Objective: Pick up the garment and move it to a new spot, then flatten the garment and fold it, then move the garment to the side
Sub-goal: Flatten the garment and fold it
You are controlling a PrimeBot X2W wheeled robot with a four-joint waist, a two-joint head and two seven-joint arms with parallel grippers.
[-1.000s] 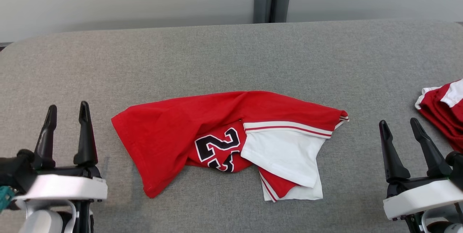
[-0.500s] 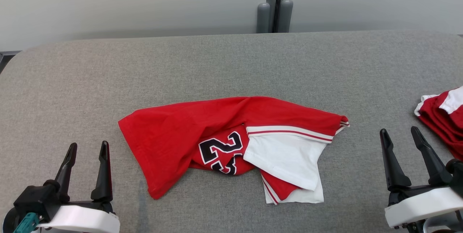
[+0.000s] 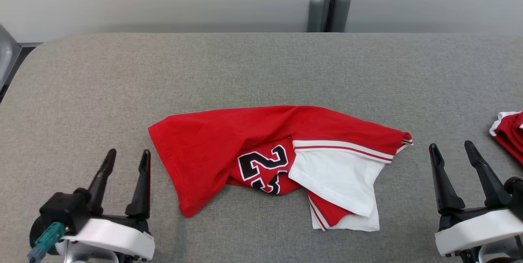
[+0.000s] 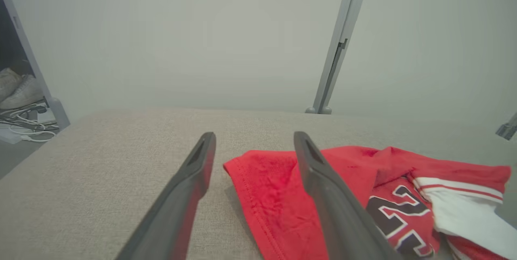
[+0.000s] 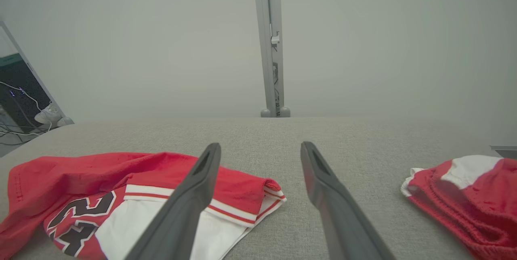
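Observation:
The garment (image 3: 229, 148) is a red and white jersey with a black number, lying crumpled in the middle of the grey table (image 3: 261, 67). It also appears in the left wrist view as the garment (image 4: 274, 195) and in the right wrist view as the garment (image 5: 80, 187). My left gripper (image 3: 127, 156) stands open at the lower left, just left of the garment's red edge, with nothing between its fingers. My right gripper (image 3: 451, 148) is open at the lower right, a short way right of the garment's striped end, and empty.
A second pile of red and white cloth (image 3: 508, 130) lies at the table's right edge, seen closer in the right wrist view (image 5: 464, 187). A grey post (image 3: 329, 1) rises behind the table against a pale wall. Cables and shoes (image 4: 20, 102) lie on the floor to the left.
The head camera has shifted, so the whole scene sits further right. My left gripper has come inward toward the garment's left edge. The right gripper has come slightly closer to the garment, and the garment has not moved.

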